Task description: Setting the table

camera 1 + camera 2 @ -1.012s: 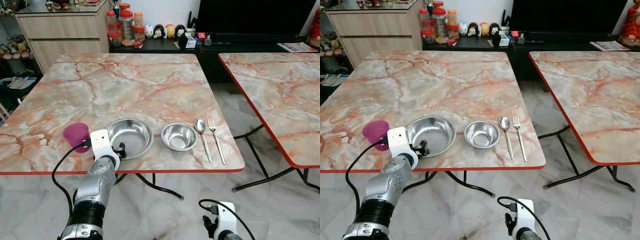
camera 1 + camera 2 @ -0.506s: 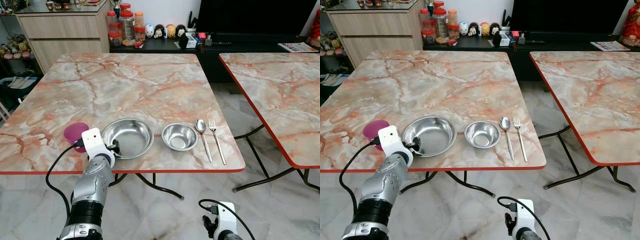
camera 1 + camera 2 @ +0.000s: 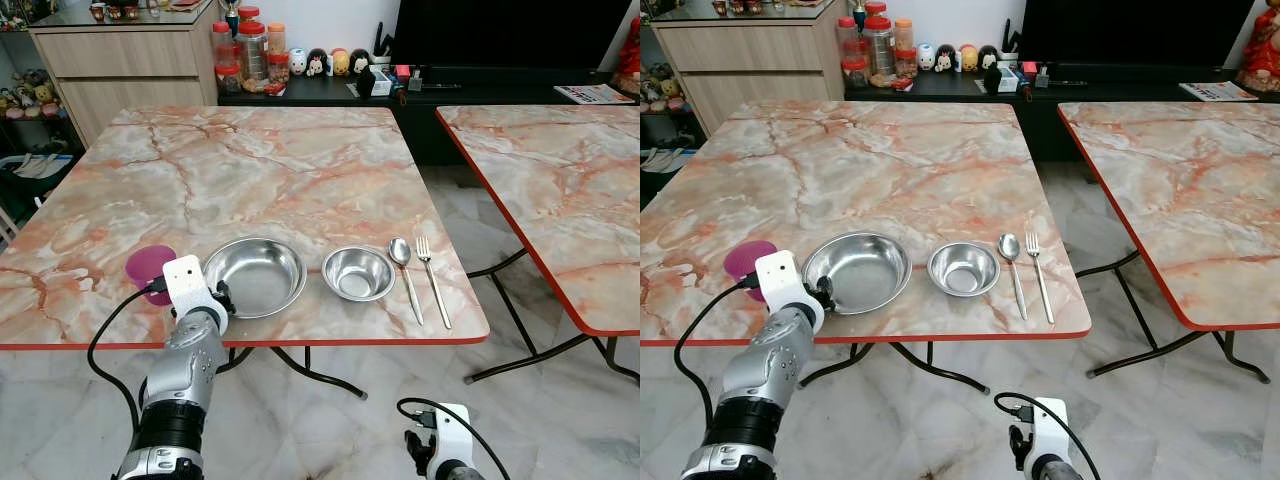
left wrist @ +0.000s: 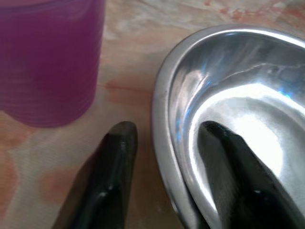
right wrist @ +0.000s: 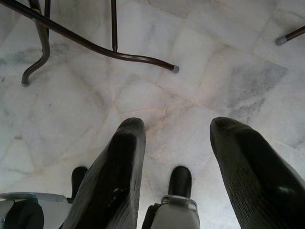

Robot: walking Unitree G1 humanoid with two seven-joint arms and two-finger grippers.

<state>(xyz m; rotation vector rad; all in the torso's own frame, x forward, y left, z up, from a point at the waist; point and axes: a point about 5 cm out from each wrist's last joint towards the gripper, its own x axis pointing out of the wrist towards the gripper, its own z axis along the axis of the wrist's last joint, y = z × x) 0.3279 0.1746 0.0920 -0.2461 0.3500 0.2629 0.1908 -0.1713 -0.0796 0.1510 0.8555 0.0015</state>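
Looks like the big steel bowl [image 3: 255, 275] is being positioned near the surface's [image 3: 300, 170] front edge, beside the pink cup [image 3: 150, 266]; left claw [image 4: 167, 143] straddles its rim, fingers apart, not clamped; next it either pinches or backs off; right claw [image 5: 178, 143] hangs open over the floor.

The left gripper [image 4: 164, 138] straddles the big steel bowl's [image 3: 255, 276] rim; the purple plastic cup [image 3: 150, 267] crowds its nine o'clock side. Twelve o'clock, bare marble tabletop [image 3: 250, 170].
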